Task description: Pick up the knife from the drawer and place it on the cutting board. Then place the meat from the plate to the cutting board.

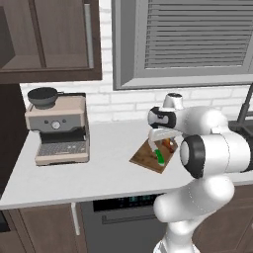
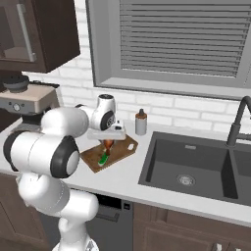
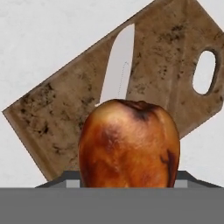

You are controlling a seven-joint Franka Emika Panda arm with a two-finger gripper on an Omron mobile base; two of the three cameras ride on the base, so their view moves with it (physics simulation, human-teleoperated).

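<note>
The dark brown cutting board point(image 1: 144, 159) point(image 2: 122, 146) point(image 3: 175, 48) lies at an angle on the counter. On it rests the knife point(image 1: 160, 157) point(image 2: 103, 159), its green handle toward the counter's front; in the hand view its pale blade point(image 3: 118, 65) runs across the board. My gripper point(image 1: 167, 142) point(image 2: 109, 141) hangs just above the board, shut on the meat point(image 1: 169, 145) point(image 2: 108, 145) point(image 3: 129, 144), a reddish-brown drumstick that hides the knife's handle in the hand view. The plate and the drawer are out of view.
A coffee machine point(image 1: 59, 131) stands at the counter's left end. A small bottle point(image 2: 141, 122) stands by the wall behind the board. The dark sink point(image 2: 196, 166) with its faucet point(image 2: 239, 120) lies to the right. My own arm crosses the front of both base views.
</note>
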